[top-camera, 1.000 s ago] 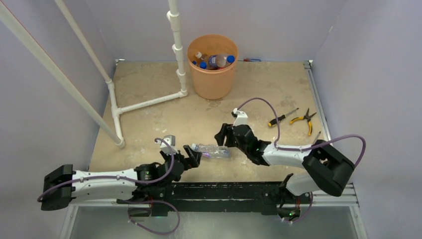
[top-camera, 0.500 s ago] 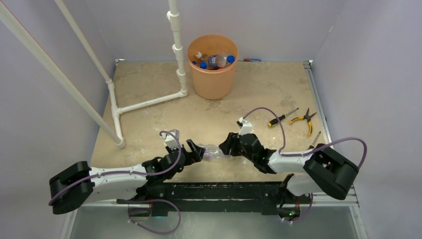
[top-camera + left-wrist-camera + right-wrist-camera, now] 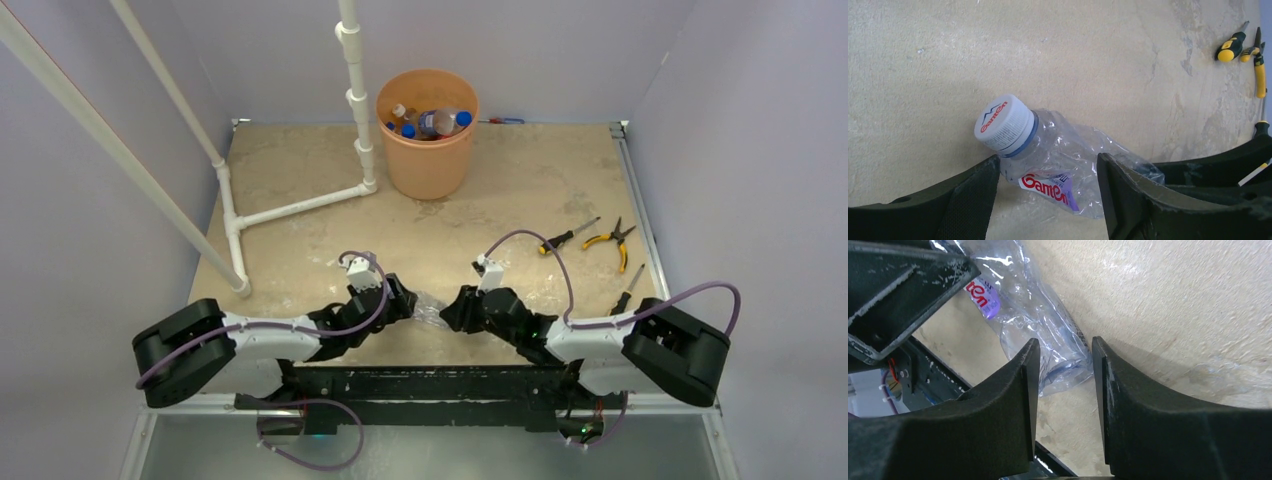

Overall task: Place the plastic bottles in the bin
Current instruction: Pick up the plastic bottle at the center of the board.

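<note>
The plastic bottle point(image 3: 430, 305), crumpled, is laid at lower centre of the table point(image 3: 300, 170). Its neck is straddled by the part-open left gripper point(image 3: 1048, 158) and its base by the narrower right gripper point(image 3: 1065, 341). Whether either has a firm hold cannot be told.

even soft light, faint shadows, sharp overhead view, slight bottle point(image 3: 1038, 315) glare

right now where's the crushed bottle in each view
top external: bottle low centre.
left wrist: bottle at centre, cap upper left.
right wrist: bottle upper middle, cut by top edge.
shared: red-lettered label, in both wrist views; too small from above.
</note>
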Tool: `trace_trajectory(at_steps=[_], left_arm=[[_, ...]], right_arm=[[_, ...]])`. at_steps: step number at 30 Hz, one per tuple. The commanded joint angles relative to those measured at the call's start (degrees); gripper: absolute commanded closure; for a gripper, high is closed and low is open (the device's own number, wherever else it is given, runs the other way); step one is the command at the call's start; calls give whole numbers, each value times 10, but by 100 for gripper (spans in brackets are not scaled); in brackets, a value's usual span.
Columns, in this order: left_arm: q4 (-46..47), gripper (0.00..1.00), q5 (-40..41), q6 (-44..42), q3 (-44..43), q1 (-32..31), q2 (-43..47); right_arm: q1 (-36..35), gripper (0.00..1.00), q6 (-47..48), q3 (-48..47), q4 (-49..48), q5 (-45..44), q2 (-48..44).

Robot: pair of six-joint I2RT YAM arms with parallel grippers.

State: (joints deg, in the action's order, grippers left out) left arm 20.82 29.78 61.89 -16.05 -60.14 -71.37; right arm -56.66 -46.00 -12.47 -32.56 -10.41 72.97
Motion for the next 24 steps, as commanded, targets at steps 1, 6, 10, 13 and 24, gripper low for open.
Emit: trace_trajectory(at_steps=[1,6,10,13,24], left_arm=[[38,33,-10,-16,-36,12,-15],[38,35,-9,-27,-42,21,-27],[29,35,-7,-26,-42,27,-27],[19,32,-9,-25,-41,29,-10],[-96,1,-4,3,-26,29,118]], right_arm=[[-34,58,-34,2,-20,-21,-8],[-87,58,-59,-3,2,-40,-8],[-106,52,-75,-19,55,-53,-38],[-111,39,-70,-44,126,-82,-89],[-110,1,67,-211,324,-124,-82]])
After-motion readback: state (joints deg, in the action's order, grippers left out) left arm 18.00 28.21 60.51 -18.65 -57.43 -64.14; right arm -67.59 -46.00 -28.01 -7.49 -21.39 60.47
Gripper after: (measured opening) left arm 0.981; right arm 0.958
